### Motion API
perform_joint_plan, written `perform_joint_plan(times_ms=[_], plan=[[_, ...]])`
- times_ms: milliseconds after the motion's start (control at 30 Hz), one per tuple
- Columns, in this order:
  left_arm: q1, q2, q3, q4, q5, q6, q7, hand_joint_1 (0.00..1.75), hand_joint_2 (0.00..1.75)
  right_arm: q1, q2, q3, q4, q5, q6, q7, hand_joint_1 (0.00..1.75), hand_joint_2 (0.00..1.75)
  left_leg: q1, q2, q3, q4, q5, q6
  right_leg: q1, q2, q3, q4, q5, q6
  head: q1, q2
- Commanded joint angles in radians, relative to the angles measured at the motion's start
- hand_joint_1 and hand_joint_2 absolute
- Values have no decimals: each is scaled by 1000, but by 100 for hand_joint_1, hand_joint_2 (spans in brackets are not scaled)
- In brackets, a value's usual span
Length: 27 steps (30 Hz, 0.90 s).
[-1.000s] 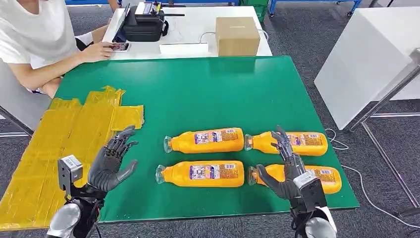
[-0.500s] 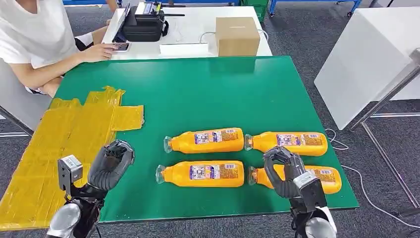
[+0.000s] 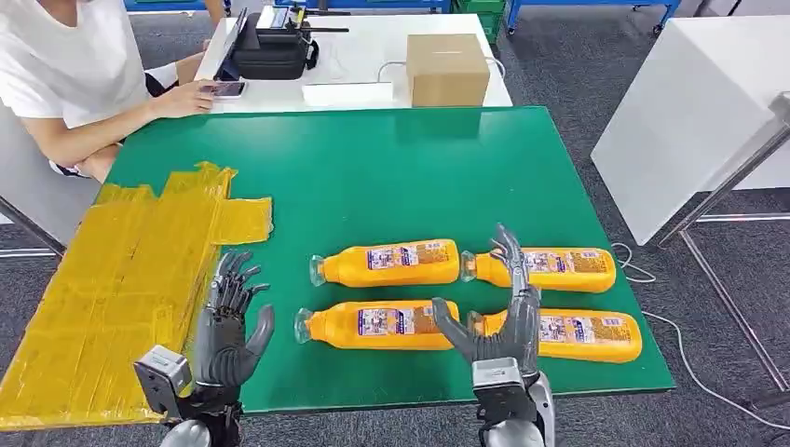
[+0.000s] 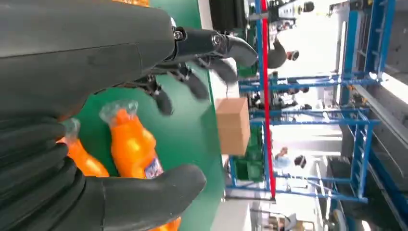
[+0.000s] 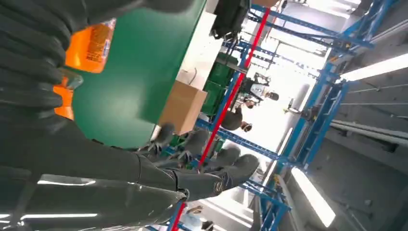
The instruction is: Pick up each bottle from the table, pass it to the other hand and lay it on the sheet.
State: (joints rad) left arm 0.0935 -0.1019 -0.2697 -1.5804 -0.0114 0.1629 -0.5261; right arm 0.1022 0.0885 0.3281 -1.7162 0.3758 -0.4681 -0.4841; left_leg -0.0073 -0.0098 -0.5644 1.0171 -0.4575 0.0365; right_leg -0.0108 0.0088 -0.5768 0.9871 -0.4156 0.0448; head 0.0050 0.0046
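I see both hands spread, holding nothing: left hand [image 3: 228,321] beside the sheet [image 3: 112,279]; right hand [image 3: 498,321] partly hides a near bottle [image 3: 559,333] on the bench [image 3: 373,177].

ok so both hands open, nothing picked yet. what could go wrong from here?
1. The four bottles lie close in two rows. The right hand is over the gap between the two near ones, so closing could nudge a neighbour or set it rolling.
2. The near right bottle lies close to the table edge; a push might send it off.
3. The yellow sheet looks wrinkled, so a bottle laid there may roll.
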Motion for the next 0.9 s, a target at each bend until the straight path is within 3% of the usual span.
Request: perform_joint_plan(times_ms=[33,67,133,233,300,500,733,900], plan=[[-23,-20,-1,75,5,-30,8,0,175,-77,-41,45,86,234,-86,76,0,175,2,3,4,-2,-1,-3,2,1,4,-3,0,-2,0,0],[-24,-21,-1,78,5,-30,8,0,175,-83,-41,46,88,235,-86,78,0,175,1,3,3,-1,-1,-2,1,1,2,-2,0,-1,-1,0],[-23,-27,10,84,2,-45,12,0,175,-135,-73,54,160,446,-67,240,0,175,2,3,4,-2,0,-3,2,1,4,-3,1,-2,0,0],[-28,-36,23,87,-5,-61,20,0,175,-209,-110,72,241,556,0,343,0,175,2,4,5,-2,0,-3,2,2,4,-4,1,-1,0,0],[-30,-38,27,88,-6,-65,22,0,175,-224,-113,72,254,556,2,344,0,175,2,4,4,-2,1,-3,2,2,3,-3,2,-1,0,0],[-53,-39,35,113,-10,-100,26,0,175,-372,-192,101,357,497,218,393,0,175,1,4,3,-1,1,-2,2,3,3,-3,2,0,0,0],[-60,-42,37,122,-9,-105,26,0,175,-402,-196,100,384,489,235,396,0,175,1,1,2,-1,2,-1,1,0,3,-2,2,1,0,0],[-90,-46,28,160,4,-141,32,0,175,-531,-190,131,513,456,332,397,0,175,1,5,3,-1,2,-2,1,3,2,-2,3,0,0,0]])
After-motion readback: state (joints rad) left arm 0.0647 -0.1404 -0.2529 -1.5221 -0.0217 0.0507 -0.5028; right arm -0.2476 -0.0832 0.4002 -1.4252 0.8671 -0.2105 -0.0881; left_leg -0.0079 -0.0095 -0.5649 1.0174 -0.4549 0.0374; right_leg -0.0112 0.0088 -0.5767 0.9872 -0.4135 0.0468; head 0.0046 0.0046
